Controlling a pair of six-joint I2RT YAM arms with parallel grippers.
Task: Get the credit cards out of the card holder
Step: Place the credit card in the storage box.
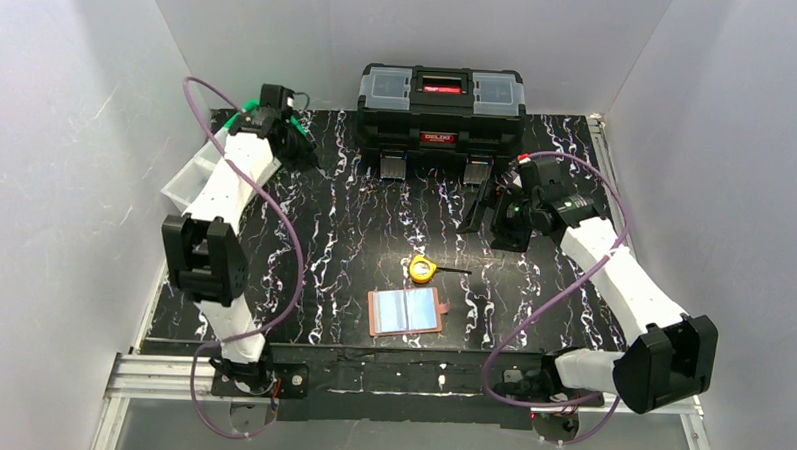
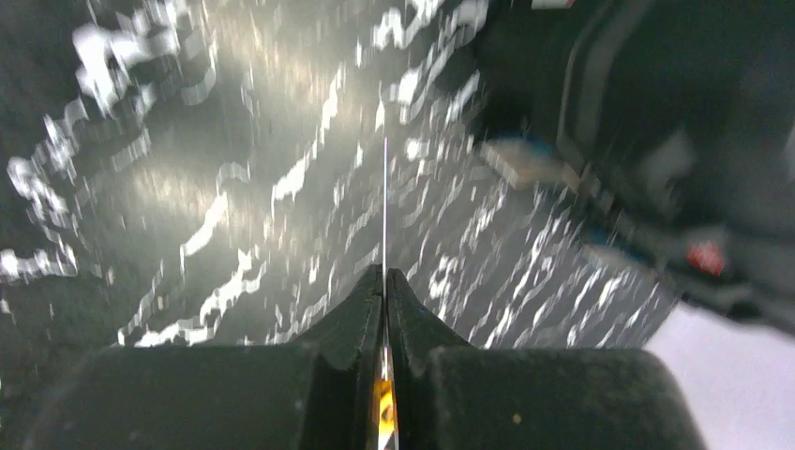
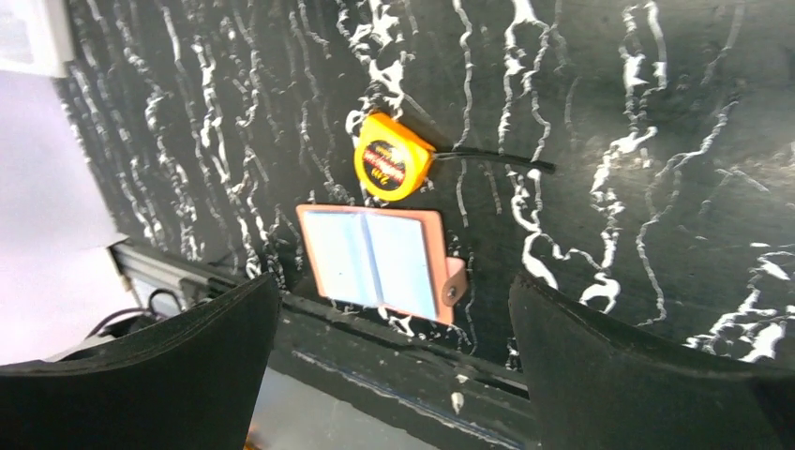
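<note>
card holder (image 1: 404, 312) open | left end effector (image 2: 384, 277) pinching card (image 2: 384, 206) | right end effector (image 3: 394, 291) spread, raised

Top view high and behind, right wrist shares card holder (image 1: 405, 312), left wrist blurred, perhaps low

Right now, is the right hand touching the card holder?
Apart. The top external view shows the right hand up near the toolbox, with a stretch of table between it and the open card holder.

Card holder (image 1: 404, 312) open flat (bluish sleeves up), tab right; one card (image 2: 384, 206) edge-on in left jaws.
</note>
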